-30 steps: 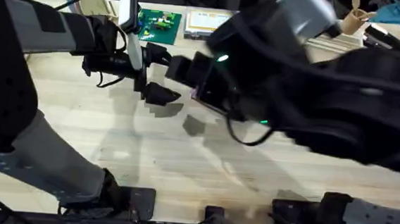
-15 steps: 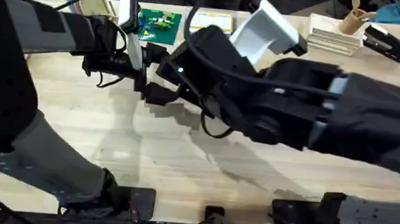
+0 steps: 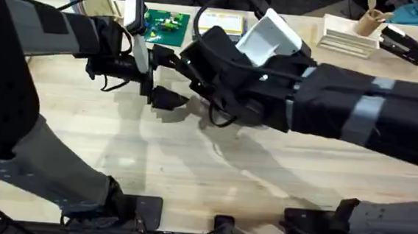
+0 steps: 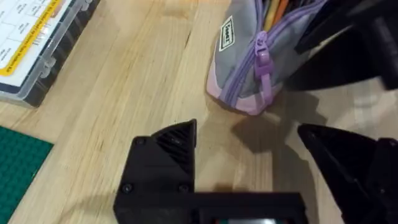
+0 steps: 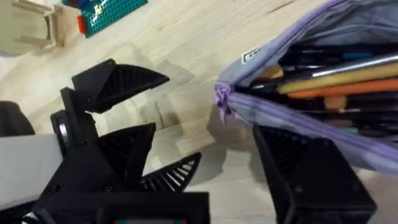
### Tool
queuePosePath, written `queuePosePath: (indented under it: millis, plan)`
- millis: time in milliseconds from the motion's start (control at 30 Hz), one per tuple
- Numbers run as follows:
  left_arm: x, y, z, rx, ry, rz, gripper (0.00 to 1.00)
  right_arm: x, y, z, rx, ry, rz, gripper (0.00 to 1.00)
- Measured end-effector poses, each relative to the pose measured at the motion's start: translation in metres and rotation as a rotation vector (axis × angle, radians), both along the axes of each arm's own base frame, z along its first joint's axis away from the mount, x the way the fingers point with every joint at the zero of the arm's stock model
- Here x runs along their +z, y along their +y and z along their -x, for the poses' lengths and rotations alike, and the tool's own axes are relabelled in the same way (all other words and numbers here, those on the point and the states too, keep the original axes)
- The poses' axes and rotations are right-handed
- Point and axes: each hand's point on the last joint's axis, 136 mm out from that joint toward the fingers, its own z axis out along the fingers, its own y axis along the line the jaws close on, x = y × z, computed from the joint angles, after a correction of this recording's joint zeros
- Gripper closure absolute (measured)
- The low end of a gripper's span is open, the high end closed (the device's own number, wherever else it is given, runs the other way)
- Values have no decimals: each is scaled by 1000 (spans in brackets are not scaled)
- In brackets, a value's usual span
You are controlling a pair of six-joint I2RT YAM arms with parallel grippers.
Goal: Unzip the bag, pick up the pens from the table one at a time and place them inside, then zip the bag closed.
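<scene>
Two pens (image 5: 329, 78), one yellow and one orange, lie inside the open bag (image 4: 249, 62) among darker contents, so we judge the loading done and the zipping shut to be the step in hand. We see the bag on the desk (image 3: 154, 165) at its middle, mostly hidden under the right arm in the overhead view; the left wrist view shows its closed end with the purple pull tab (image 4: 261, 59) hanging down over the grey panel, and pens poking from the mouth beyond. Our right gripper (image 5: 249, 155) hangs just over the bag, jaws spread wide, one finger (image 5: 305, 168) close against the lilac side, though we cannot tell whether it presses the fabric; it holds nothing. Our left gripper (image 4: 249, 149) sits near the bag's closed end, jaws likewise spread and empty, apart from the bag. We judge that the next move calls for one gripper to pin the bag down while the other pinches the small tab and draws it along the zipper; the tab is floppy and slim, so a missed pinch seems the main risk, and any pen end sticking out could block the slider.
</scene>
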Motion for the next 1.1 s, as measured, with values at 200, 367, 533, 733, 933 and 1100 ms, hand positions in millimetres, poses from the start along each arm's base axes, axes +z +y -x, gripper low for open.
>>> queuePosePath:
  millis: [200,367,533,733,933,1100]
  plan:
    - [0,0,0,0,0,0,7,-10,3,-9,-17,-1,-8,94]
    - [0,0,0,1,1,0,7,-22,-2,-17,-42,13,8,171]
    - [0,0,0,1,2,0,7,-30,-8,-24,-66,22,17,317]
    - [0,0,0,1,2,0,7,-31,-16,-30,-90,25,18,579]
    - [0,0,0,1,2,0,9,-31,-17,-31,-93,25,17,742]
    - [0,0,0,1,2,0,7,-30,-17,-32,-93,24,15,837]
